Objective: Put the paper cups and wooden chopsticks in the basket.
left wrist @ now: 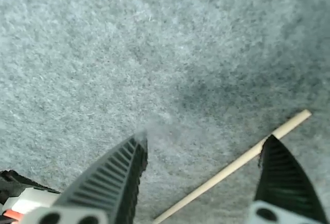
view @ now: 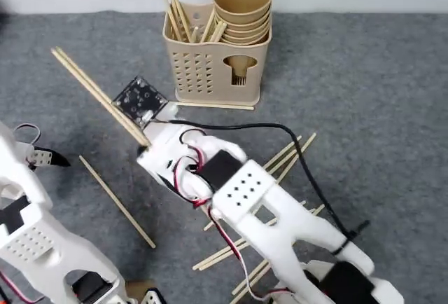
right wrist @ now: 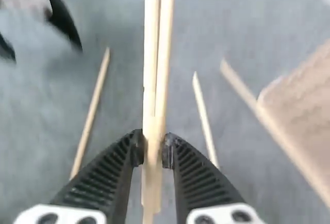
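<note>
A beige slotted basket (view: 213,66) stands at the back of the table, holding a stack of paper cups (view: 243,6) and several wooden chopsticks (view: 183,20). My right gripper (right wrist: 153,149) is shut on a pair of chopsticks (right wrist: 157,53). In the high view this pair (view: 94,90) is lifted and points to the back left from the gripper (view: 145,148), left of the basket. My left gripper (left wrist: 205,140) is open low over the grey mat, and a single chopstick (left wrist: 232,166) lies between its fingers. The same stick (view: 115,201) lies at front left.
Several loose chopsticks (view: 283,157) lie on the mat under and right of the right arm. One more chopstick (view: 213,106) lies along the basket's front. A black cable (view: 294,150) trails over the right arm. The left arm (view: 31,234) fills the front left corner.
</note>
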You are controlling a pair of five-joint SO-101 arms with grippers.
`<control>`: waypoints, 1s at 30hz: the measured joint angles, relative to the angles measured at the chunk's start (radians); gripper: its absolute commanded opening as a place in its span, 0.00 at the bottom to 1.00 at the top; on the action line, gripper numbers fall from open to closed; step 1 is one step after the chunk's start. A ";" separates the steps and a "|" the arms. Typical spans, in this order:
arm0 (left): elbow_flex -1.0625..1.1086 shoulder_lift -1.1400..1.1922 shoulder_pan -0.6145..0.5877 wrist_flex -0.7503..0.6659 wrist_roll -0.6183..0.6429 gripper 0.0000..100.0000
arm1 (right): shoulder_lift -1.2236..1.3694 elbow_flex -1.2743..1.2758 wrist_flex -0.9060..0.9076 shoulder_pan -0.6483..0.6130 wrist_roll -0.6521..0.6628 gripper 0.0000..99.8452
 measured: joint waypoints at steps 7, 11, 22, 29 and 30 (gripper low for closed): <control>0.000 0.000 0.000 0.000 0.000 0.33 | -0.063 0.000 -0.230 0.002 -0.035 0.01; 0.000 0.000 0.000 0.000 0.000 0.33 | -0.063 0.002 -0.368 0.028 -0.083 0.01; 0.000 0.000 0.000 0.000 0.000 0.33 | -0.012 -0.005 -0.767 0.249 -0.092 0.01; 0.000 0.000 0.000 0.000 0.000 0.33 | 0.258 -0.241 -0.827 0.350 -0.126 0.01; 0.000 0.000 0.000 0.000 0.000 0.33 | 0.298 -0.279 -0.827 0.350 -0.149 0.01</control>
